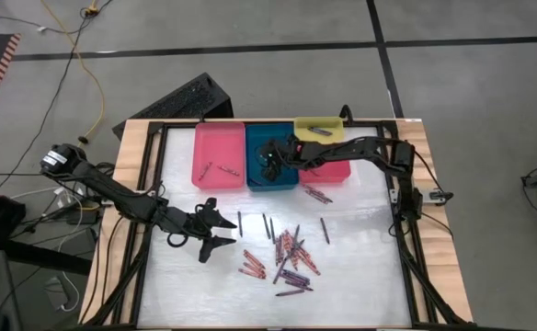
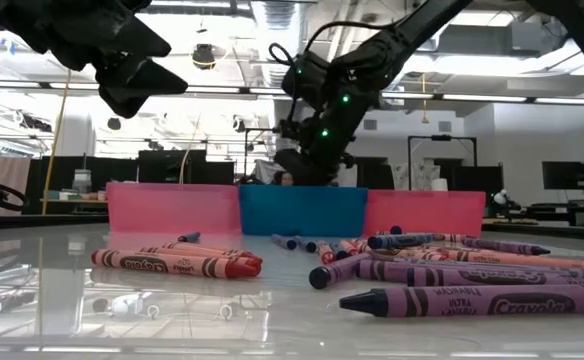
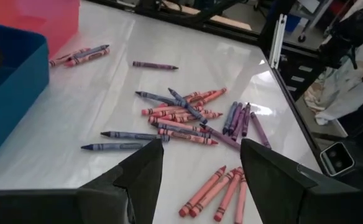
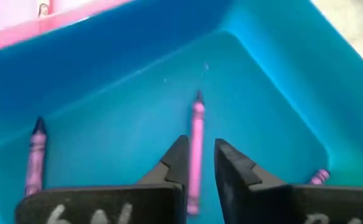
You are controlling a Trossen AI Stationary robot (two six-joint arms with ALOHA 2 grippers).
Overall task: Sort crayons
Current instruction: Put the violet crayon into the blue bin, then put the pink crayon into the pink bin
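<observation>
Teal tray at frame centre has a purple crayon between the right gripper's just-parted fingers: widen fully, lift straight.

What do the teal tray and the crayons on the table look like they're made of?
Teal tray: probably moulded plastic, smooth with a soft sheen and rounded inner corners. Crayons: wax sticks in printed paper wrappers, matte, with bare coloured tips showing.

Pink tray, teal tray, red tray, yellow tray along table's far edge; yellow cable on floor
</observation>
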